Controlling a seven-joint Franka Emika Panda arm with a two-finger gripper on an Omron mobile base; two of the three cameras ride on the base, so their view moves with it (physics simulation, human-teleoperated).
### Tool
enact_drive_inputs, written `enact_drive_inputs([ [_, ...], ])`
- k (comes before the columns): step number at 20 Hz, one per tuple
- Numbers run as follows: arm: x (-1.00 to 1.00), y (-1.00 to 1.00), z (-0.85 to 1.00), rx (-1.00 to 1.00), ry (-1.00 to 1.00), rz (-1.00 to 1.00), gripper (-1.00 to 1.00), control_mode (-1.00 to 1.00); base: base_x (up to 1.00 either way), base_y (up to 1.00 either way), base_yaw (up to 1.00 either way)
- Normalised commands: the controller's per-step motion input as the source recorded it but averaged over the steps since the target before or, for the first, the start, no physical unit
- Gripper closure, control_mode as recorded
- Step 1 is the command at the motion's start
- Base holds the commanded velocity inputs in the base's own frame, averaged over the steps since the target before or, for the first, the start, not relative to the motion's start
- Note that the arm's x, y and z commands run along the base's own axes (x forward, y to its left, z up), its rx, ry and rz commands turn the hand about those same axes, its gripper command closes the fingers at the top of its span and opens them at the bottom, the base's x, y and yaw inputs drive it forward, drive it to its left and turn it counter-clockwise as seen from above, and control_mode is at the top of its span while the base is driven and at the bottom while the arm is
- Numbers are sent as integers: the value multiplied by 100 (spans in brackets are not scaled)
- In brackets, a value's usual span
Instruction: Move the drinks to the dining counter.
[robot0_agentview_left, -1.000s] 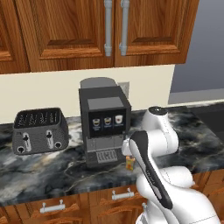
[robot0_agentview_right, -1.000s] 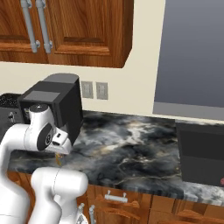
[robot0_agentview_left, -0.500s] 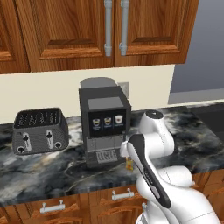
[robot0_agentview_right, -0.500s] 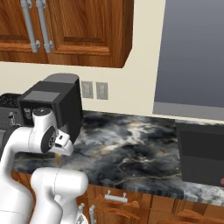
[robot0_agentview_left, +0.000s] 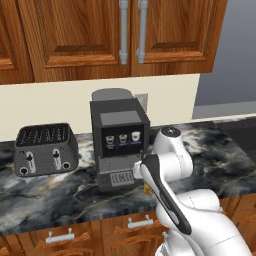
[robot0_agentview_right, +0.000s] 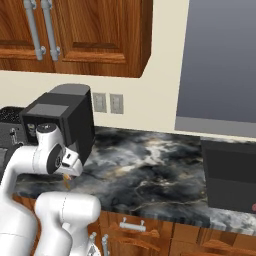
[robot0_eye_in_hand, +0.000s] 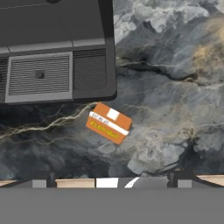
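My arm has dipped lower toward the carton (robot0_eye_in_hand: 108, 123) beside the coffee machine (robot0_eye_in_hand: 57, 48); fingers (robot0_eye_in_hand: 51, 178) spread wide, empty, so I judge a grasp comes next.

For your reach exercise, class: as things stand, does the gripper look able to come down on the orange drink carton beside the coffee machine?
Probably yes: the orange carton stands upright on bare counter below the open gripper, apart from the coffee machine's base, nothing lying over it.

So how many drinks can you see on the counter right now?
1: an orange carton standing upright on the counter by the coffee machine. Others may be hidden by the arm.
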Motion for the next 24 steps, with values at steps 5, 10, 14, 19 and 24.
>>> enact_drive_inputs([
  [5,2,0,-3,0,-2,1,-100,-100,0,0,0],
  [10,5,0,-12,0,0,1,-100,-100,0,0,0],
  [14,8,0,-24,0,0,1,-100,-100,0,0,0],
  [19,12,0,-25,0,0,2,-100,-100,0,0,0],
  [24,14,0,-6,0,-3,3,-100,-100,0,0,0],
])
